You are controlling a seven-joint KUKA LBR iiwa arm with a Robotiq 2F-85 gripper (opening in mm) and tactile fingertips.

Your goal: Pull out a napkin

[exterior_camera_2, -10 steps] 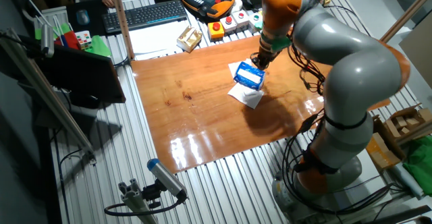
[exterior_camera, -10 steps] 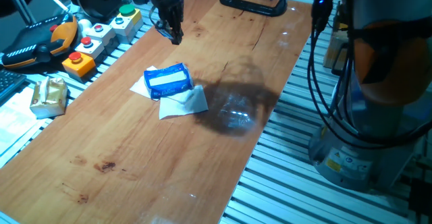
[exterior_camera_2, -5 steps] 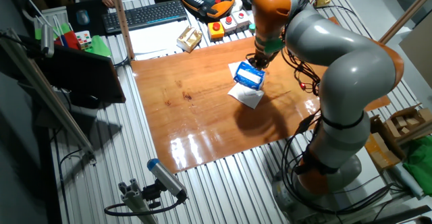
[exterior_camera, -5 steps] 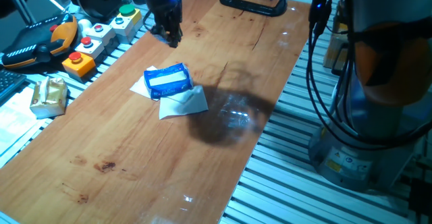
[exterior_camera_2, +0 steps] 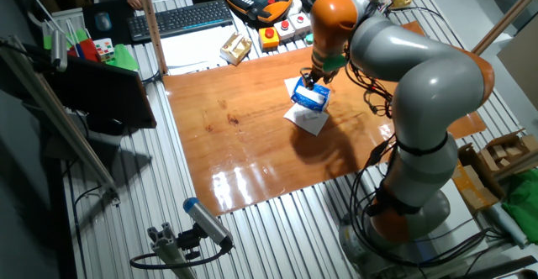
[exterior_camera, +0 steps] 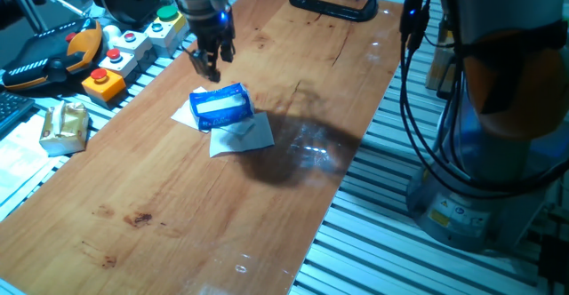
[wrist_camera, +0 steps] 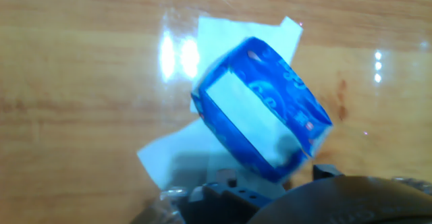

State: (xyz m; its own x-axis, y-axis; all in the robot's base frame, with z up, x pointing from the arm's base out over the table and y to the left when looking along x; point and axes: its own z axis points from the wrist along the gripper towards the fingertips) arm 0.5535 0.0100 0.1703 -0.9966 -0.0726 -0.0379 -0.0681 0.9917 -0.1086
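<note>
— Coming nearer to the blue packet (exterior_camera: 222, 107), is it, the claw (exterior_camera: 206, 59)?

— Yes. A second ago it was hanging further behind the packet. Now it is dropping towards the packet's far left corner. In the other fixed view it is hovering just above that end.

— Is it holding something?

— Nothing is showing between the fingers. They are standing well apart in the fixed views, and the hand view is showing only the dark body under the packet.

— And the napkin (exterior_camera: 244, 138)?

— It is lying flat on the wooden table (exterior_camera: 178, 206), touching the packet's near right side and partly tucked under it. It is looking no different from a second ago, so the pulling is not yet beginning, I am thinking. The arm is only lining up.

— What is standing around, from the left?

— Far left of the packet an orange and black pendant (exterior_camera: 49, 55) is resting, and a yellowish bundle (exterior_camera: 64, 126) is lying off the table. Left behind the packet the button box (exterior_camera: 133, 46) is sitting. Just left of the packet a white paper (exterior_camera: 184, 113) is peeking out from below it. Well behind, to the right, a black clamp (exterior_camera: 333, 2) is lying flat on the table.

— Is anything blocking?

— Nothing is lying between claw and packet. The packet itself is covering part of the napkin, and the claw is approaching from the opposite side.
</note>
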